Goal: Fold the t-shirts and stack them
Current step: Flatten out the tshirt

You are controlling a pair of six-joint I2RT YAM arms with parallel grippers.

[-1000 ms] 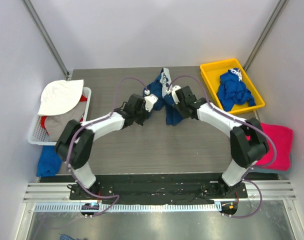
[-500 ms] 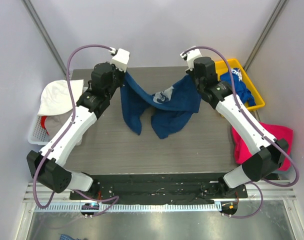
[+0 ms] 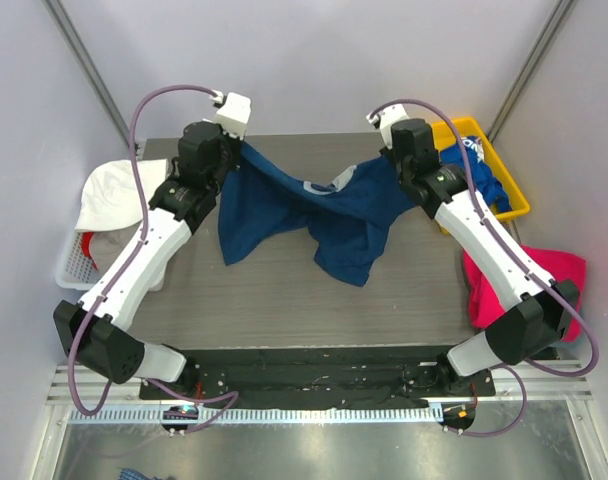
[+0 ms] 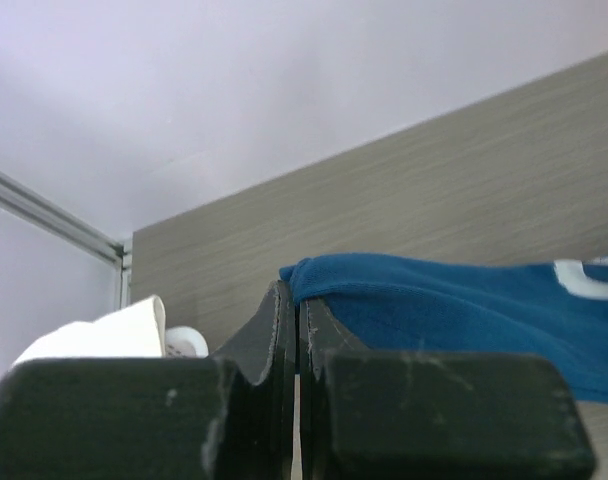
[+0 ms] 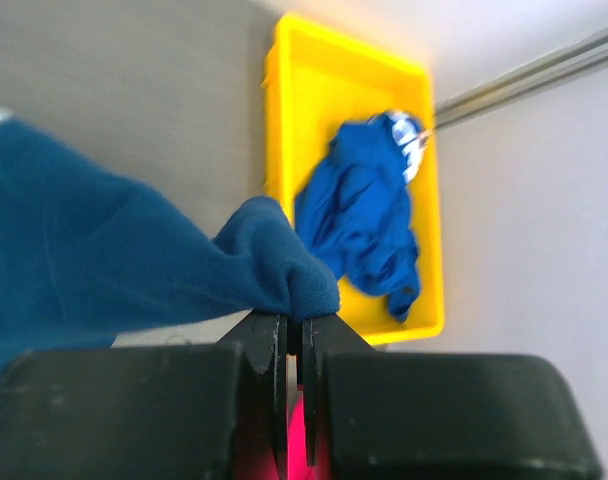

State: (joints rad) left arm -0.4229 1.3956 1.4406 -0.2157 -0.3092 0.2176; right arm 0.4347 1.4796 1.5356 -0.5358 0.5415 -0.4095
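Moved: navy t-shirt [image 3: 314,215] now spread wider than half a second ago.
Left pincer [image 4: 292,305]: clamped on one edge.
Right pincer [image 5: 292,325]: clamped on the other edge.
Place: hanging over the counter [image 3: 284,290].
Handling: soft, light, sagging; better to hold at the corners.

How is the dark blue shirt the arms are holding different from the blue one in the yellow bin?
The navy shirt hangs stretched between the left tool and right tool; the royal-blue shirt lies crumpled in the yellow bin, untouched. The navy one is darker. Both show white print.
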